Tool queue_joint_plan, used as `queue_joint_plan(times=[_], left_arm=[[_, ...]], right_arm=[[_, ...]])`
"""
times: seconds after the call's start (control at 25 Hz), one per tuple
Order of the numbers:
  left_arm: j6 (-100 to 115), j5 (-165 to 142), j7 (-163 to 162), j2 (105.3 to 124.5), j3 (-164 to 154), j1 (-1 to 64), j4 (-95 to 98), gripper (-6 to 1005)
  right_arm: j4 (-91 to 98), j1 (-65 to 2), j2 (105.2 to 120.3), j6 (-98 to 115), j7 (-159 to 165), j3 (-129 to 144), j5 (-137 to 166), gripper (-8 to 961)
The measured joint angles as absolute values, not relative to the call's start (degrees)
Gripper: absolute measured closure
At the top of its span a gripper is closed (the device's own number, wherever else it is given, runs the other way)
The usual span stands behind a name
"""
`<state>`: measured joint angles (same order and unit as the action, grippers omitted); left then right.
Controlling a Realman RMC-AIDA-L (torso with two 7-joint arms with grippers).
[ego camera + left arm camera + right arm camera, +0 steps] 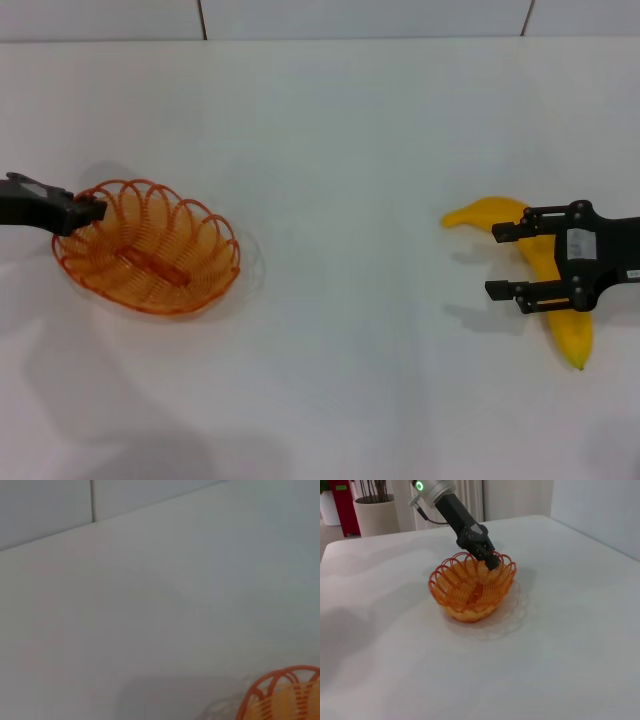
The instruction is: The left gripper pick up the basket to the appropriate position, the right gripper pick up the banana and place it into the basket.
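The orange wire basket (146,246) sits at the left of the white table. My left gripper (90,211) is at its far left rim and is still closing on the rim wire. The right wrist view shows this too: the black claw (490,560) is closing over the basket's scalloped edge (470,587). A bit of the rim shows in the left wrist view (282,687). The yellow banana (570,335) lies at the right. My right gripper (505,261) is open just over the banana's middle, fingers pointing towards the basket, with nothing held.
The white table (350,140) stretches between basket and banana. A tiled wall (360,15) runs along the back. Beyond the table's far edge the right wrist view shows a plant pot (377,515) and a red object (347,505).
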<state>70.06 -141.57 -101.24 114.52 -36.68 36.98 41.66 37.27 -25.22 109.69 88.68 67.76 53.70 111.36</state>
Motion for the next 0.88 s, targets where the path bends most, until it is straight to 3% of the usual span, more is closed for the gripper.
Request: queue_joint_plan(times=[0.32,0.88], left_arm=[[70.55,-138.55,-101.44,114.79,-36.62,36.83,42.17,893],[68.96,-122.39,-94.32,114.75,-36.38,35.72,38.71,911]], right_arm=[[37.27,-25.23,109.69,88.68,67.76,53.75,111.36,213],[37.26,-25.83,109.83,88.68,67.77,54.09,111.39,213]])
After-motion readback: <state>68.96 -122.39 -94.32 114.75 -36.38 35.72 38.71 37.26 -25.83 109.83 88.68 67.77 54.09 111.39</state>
